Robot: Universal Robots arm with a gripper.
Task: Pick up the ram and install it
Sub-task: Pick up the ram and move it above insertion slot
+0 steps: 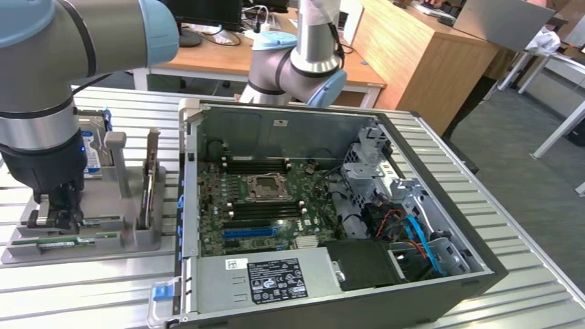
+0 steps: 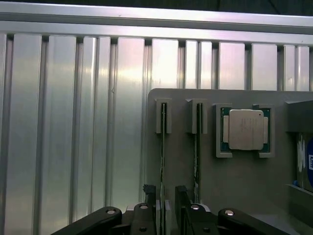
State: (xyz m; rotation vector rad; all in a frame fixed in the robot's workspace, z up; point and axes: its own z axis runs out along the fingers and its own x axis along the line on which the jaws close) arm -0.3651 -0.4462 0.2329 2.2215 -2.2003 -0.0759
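Ram (image 2: 163, 147) stands on its thin edge in a slot of a grey holder (image 2: 244, 191), seen edge-on in the wrist view. The pincer (image 2: 165, 198) is down over it with its jaws apart, one black finger (image 2: 149, 193) on each side of the stick and not clamped on it. A second stick (image 2: 196, 142) stands in the next slot just beside, parallel to the first and outside the jaws. Further along the same holder a processor (image 2: 243, 129) lies flat in a square recess, and past it sits a hard drive (image 2: 305, 164) with a blue edge.

The holder rests on a ribbed metal table (image 2: 73, 122). In the exterior view the arm (image 1: 37, 103) reaches straight down onto the holder at that view's left. Close beside it, toward the middle of the table, an open computer case (image 1: 457, 205) lies on its side with the green motherboard (image 1: 311, 226) exposed and a blue slot (image 1: 249, 232) near the board's front edge.
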